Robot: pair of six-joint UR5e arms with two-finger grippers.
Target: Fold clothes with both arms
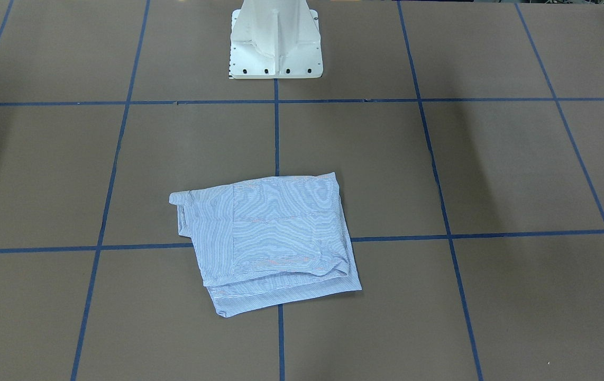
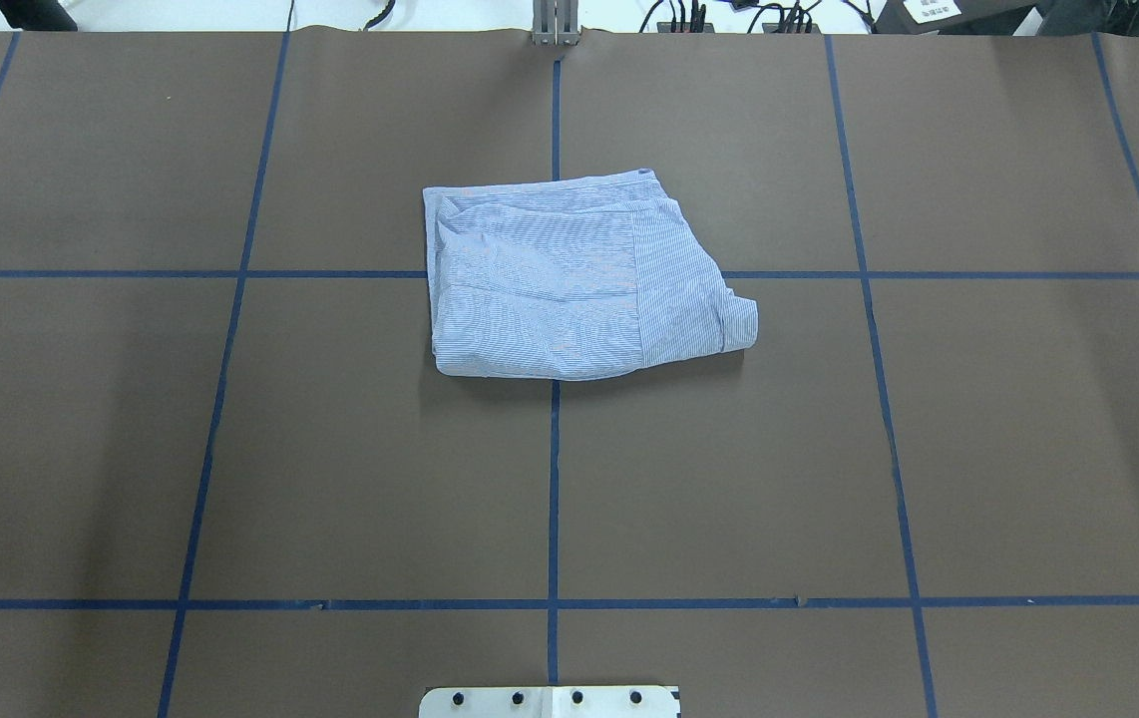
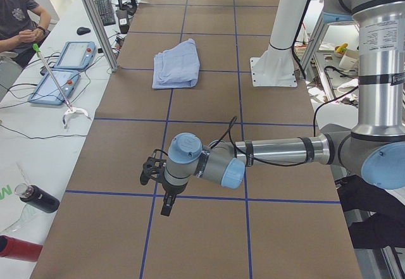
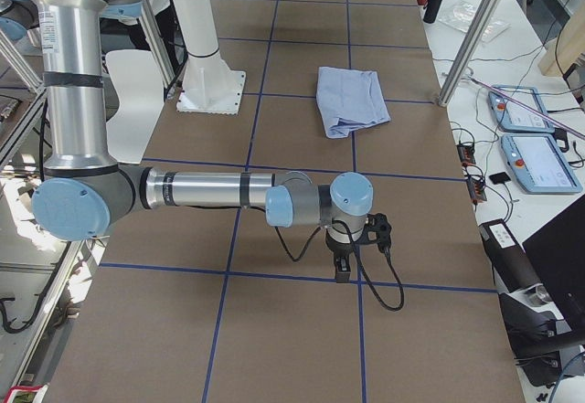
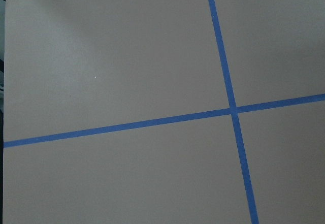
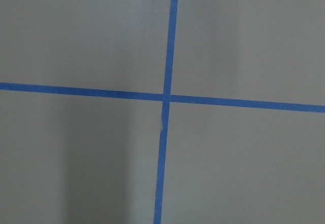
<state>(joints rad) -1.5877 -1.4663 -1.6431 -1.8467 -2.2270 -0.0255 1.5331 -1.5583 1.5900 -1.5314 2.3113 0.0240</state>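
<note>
Shirt [image 1: 270,238] lies folded on the middle of the desk [image 1: 492,169] in the front view. Left side view: left pincer [image 3: 166,209] hangs over the desk, well apart from the shirt. Right side view: right pincer [image 4: 341,273] likewise. Spread or pressed together, I cannot tell.

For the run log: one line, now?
light blue-and-white striped shirt: folded, unheld | left gripper: off shirt, state unclear | right gripper: same

Brown tabletop [image 2: 380,449] with blue tape grid [image 2: 380,603], white side bench [image 3: 38,146] with two tablets [image 3: 74,54], aluminium posts [image 3: 96,23].
</note>
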